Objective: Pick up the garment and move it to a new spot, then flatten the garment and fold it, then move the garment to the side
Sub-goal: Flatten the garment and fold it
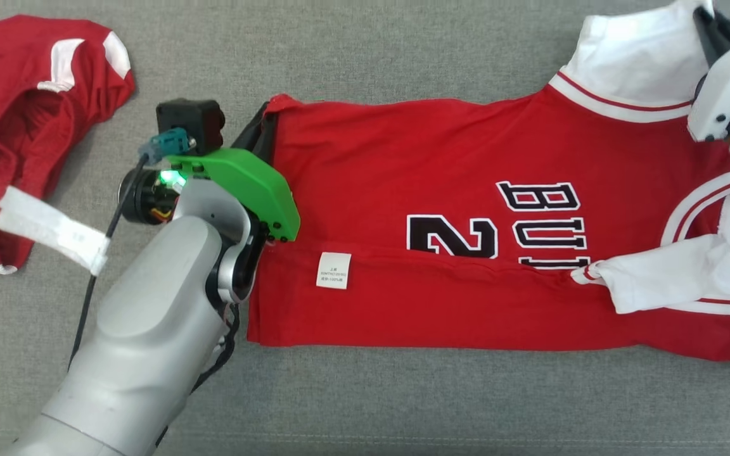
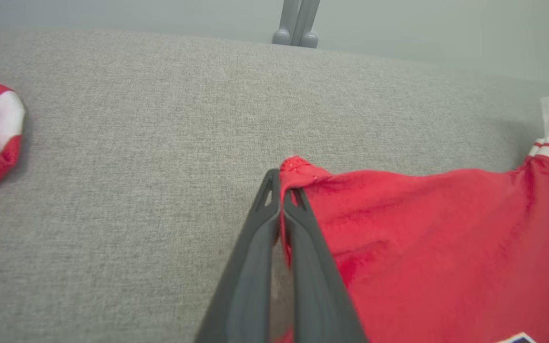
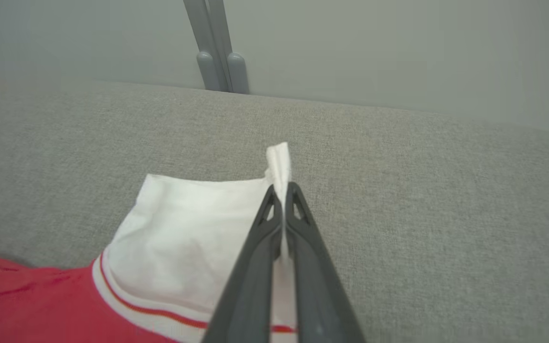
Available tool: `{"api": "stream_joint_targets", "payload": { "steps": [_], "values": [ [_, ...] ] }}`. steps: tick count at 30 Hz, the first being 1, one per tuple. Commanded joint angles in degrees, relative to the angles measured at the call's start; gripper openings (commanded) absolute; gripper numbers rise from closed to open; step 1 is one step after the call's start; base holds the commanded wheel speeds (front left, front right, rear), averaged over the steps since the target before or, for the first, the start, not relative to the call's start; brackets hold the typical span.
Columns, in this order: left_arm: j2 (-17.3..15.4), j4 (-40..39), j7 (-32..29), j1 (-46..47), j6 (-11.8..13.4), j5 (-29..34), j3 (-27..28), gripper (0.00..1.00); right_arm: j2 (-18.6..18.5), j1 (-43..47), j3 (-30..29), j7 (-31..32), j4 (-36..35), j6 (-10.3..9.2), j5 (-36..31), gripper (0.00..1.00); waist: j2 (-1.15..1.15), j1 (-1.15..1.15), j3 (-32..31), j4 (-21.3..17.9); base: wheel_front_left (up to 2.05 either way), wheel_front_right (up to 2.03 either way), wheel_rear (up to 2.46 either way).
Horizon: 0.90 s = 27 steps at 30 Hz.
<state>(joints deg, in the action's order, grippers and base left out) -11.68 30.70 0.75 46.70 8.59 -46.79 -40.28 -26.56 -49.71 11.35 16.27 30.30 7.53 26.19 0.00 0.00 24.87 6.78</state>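
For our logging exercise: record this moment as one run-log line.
left claw shut on red fabric jersey hem | right claw shut on its white sleeve

The basketball jersey (image 1: 390, 152) is red — white sleeves (image 1: 631, 57), red-striped white trim, black white-edged lettering (image 1: 539, 196) — on a grey woven surface (image 1: 403, 399).

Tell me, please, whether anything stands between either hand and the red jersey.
Nothing visible does: the left hand pinches the red jersey at its hem corner, and the right hand pinches its white sleeve.
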Motion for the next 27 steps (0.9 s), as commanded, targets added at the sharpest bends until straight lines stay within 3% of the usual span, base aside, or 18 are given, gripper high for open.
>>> {"api": "stream_joint_targets", "payload": {
  "steps": [1, 10, 27],
  "values": [
    [-0.9, -0.6, 0.9, -2.1, -0.3, 0.4, -0.5, 0.00, -0.4, 3.1, 0.0, -0.5, -1.8, -0.07, 0.9, 0.00, 0.00, 0.00, -2.8, -1.1, 0.00, 0.00, 0.00],
    [-3.6, -1.5, 7.0, -10.3, -0.5, 1.5, -1.6, 0.00, -0.5, 19.5, 1.5, 5.0, -13.6, -0.07, 3.0, 0.00, 0.00, 0.00, -6.5, -3.3, 0.00, 0.00, 0.00],
    [-1.4, 8.6, 12.4, -12.2, -3.4, -0.9, 0.2, 0.00, 6.4, 38.0, -10.1, 12.5, -33.4, -0.07, -0.5, 0.00, 0.00, 0.00, -8.3, -5.2, 0.00, 0.00, 0.00]
  ]
}}
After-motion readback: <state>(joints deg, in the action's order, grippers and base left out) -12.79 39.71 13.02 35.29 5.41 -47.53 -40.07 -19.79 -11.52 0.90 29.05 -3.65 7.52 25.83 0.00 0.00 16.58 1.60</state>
